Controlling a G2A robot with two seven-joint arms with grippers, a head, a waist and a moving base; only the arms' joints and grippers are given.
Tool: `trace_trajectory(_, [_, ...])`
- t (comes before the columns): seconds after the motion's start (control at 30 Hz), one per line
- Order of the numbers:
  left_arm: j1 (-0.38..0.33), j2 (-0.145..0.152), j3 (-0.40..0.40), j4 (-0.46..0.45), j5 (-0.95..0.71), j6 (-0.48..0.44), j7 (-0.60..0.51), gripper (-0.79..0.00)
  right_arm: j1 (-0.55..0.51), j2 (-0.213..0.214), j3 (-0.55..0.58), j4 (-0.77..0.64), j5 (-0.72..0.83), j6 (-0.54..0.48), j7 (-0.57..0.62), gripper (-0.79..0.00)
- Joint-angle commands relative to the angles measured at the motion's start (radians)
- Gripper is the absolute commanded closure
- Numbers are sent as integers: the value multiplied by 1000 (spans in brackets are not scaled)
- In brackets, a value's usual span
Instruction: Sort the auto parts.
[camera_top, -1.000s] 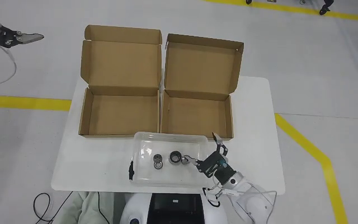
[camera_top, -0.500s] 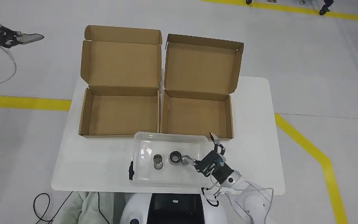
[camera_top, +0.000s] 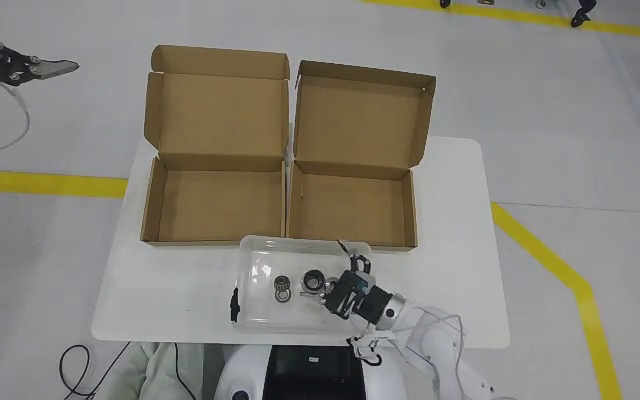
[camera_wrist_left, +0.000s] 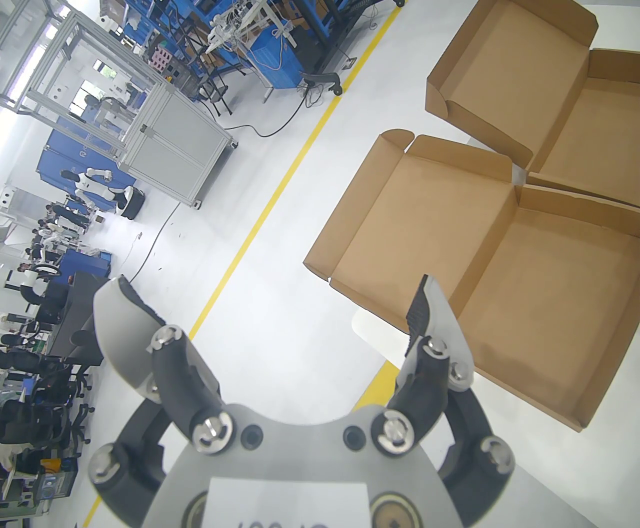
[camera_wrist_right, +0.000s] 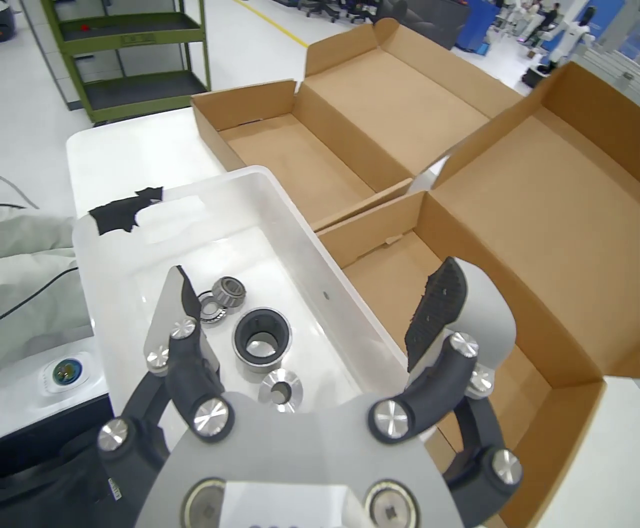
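A: We've got the right end effector (camera_wrist_right: 315, 280) poised over the clear plastic tray (camera_wrist_right: 295, 210), low in the middle of the top view. Its jaws are spread wide, with nothing between them.

B: And all the parts lie in that tray. There's a tapered roller bearing (camera_wrist_right: 227, 289), a dark sleeve (camera_wrist_right: 261, 340) just beside it, and a silver collar (camera_wrist_right: 281, 387) lowest in the right wrist frame.

A: They look like steel to us, so stiff, dense and slick. Crushing is no worry, but slipping is.

B: Agreed. We'd pinch the sleeve across its outer wall. The collar sits low and tapered, so we'd take it across the rim.

A: The bearing touches a loose ring (camera_wrist_right: 210, 307), and we can't tell if they're joined.

B: Now the containers. Above the tray sit the first cardboard box (camera_top: 213, 205) at centre left and the second cardboard box (camera_top: 350, 208) at centre. Both have their lids thrown back and are bare inside.

A: There's a scrap of black tape (camera_wrist_right: 125, 210) on the tray's rim, too.

B: The left end effector (camera_wrist_left: 272, 290) is spread wide too and carries nothing. It looks out past the corner of the table (camera_top: 450, 200).
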Motion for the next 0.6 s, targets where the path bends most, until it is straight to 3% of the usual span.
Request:
trace_trajectory(0.0, [0, 0, 0, 0, 0, 0, 0, -785, 36, -1, -29, 18, 2, -42, 45, -785])
trace_trajectory(0.27, [0, 0, 0, 0, 0, 0, 0, -785, 127, -6, -106, 66, 43, -95, 173, -785])
trace_trajectory(0.57, [0, 0, 0, 0, 0, 0, 0, -785, 138, 2, -113, 71, 90, -114, 287, -779])
